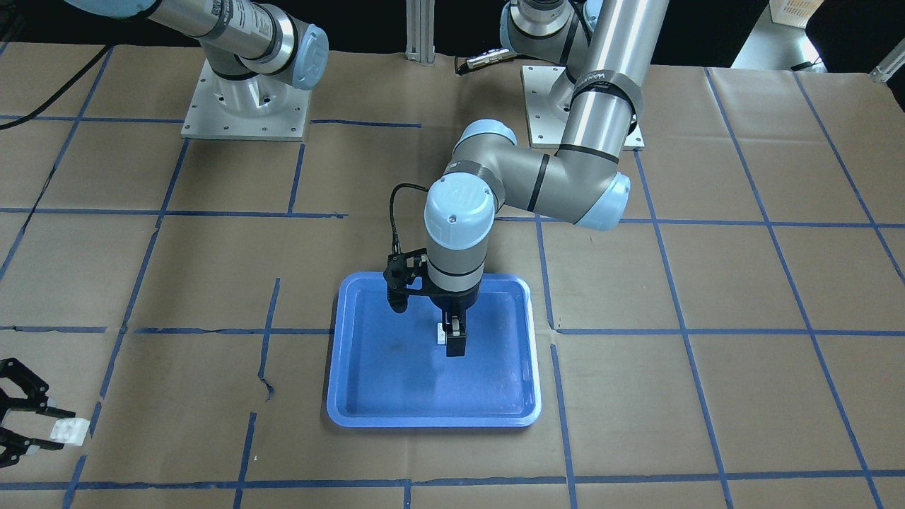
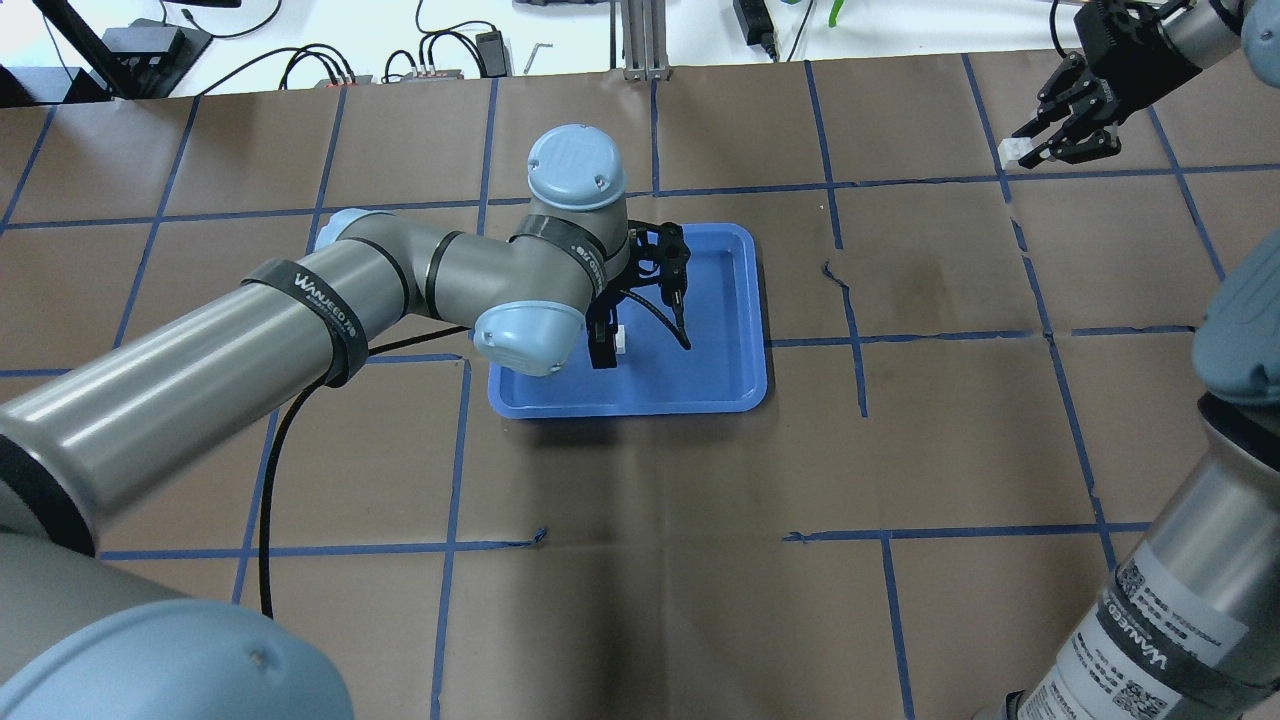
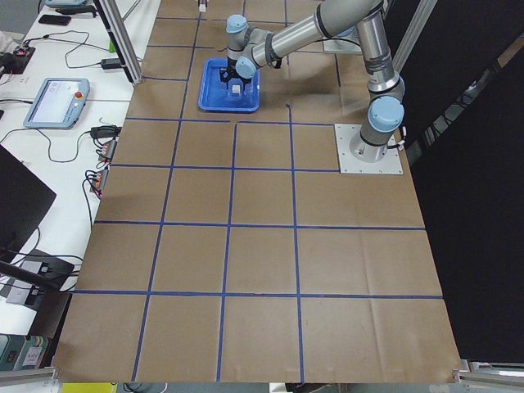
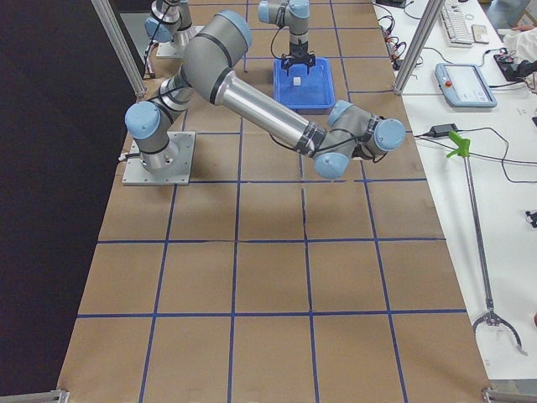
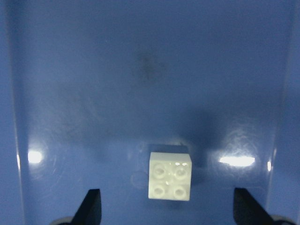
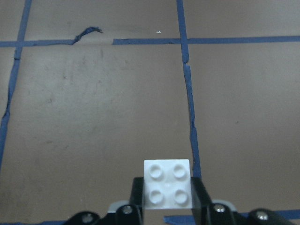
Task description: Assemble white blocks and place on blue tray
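Observation:
The blue tray (image 1: 396, 385) lies mid-table, also seen from overhead (image 2: 725, 345). One white block (image 5: 170, 182) rests studs up on the tray floor. My left gripper (image 5: 168, 212) hangs just above it, open, its fingertips (image 5: 91, 208) wide apart on either side and not touching it. From the front the block (image 1: 440, 334) shows beside the left gripper (image 1: 456, 341). My right gripper (image 6: 168, 199) is shut on the second white block (image 6: 168, 183), held above bare paper far from the tray, at the overhead view's top right (image 2: 1017, 152).
Brown paper with a blue tape grid (image 2: 850, 340) covers the table. The arm bases (image 1: 244, 99) stand on plates at the robot's side. Cables and gear (image 2: 440, 60) lie beyond the far edge. A torn tape spot (image 6: 86, 33) lies ahead of the right gripper.

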`<act>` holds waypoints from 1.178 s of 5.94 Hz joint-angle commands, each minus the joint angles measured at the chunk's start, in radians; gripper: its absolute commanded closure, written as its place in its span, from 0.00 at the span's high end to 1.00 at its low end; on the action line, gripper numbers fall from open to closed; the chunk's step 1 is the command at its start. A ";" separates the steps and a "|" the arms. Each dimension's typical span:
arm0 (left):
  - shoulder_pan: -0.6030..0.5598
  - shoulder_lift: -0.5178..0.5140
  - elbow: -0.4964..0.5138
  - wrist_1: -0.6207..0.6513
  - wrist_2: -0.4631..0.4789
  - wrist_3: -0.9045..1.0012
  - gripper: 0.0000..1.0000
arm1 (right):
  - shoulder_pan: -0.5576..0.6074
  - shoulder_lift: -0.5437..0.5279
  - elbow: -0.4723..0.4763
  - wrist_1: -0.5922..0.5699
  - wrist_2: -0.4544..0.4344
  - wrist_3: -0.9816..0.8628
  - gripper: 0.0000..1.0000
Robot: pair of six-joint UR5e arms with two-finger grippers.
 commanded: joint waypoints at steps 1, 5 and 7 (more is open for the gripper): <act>0.055 0.196 0.010 -0.223 -0.003 -0.034 0.99 | 0.067 -0.160 0.215 -0.025 0.007 0.093 0.26; 0.211 0.473 0.019 -0.582 -0.012 -0.214 0.99 | 0.356 -0.214 0.453 -0.494 0.007 0.513 0.25; 0.236 0.493 0.069 -0.566 -0.015 -0.801 0.99 | 0.473 -0.205 0.512 -0.682 0.005 0.749 0.25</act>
